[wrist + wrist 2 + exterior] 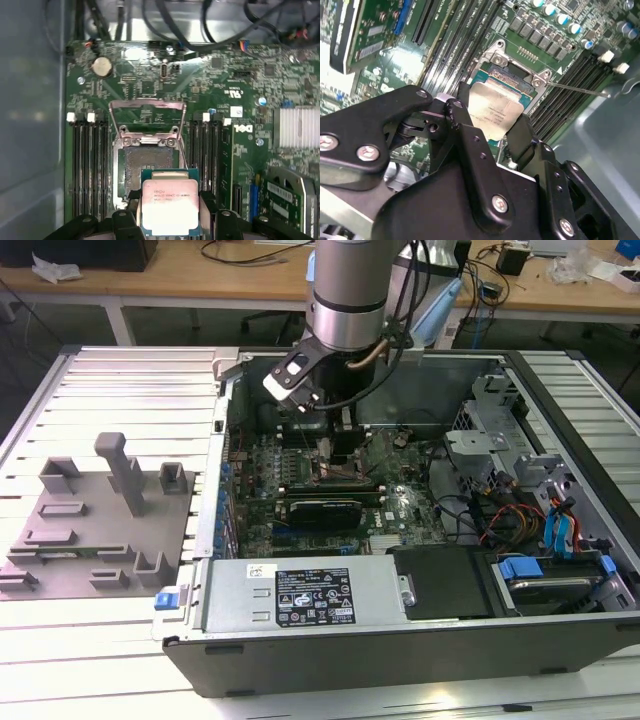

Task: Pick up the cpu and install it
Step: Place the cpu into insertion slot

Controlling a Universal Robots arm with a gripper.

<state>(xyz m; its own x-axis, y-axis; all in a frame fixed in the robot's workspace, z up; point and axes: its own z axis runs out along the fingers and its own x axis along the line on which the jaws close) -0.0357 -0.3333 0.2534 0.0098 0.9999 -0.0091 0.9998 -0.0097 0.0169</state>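
Now two fingers (525, 140) clamp one cpu (495, 112) (silvery top) above one open socket (148, 165).

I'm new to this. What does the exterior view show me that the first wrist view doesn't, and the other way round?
Exterior view: the whole open computer case, the robot arm reaching into it, and a grey fixture plate with posts on the exterior view's left. First wrist view: the cpu gripped between the black jaws, held at the open socket, whose metal frame is raised. Shared: the green motherboard.
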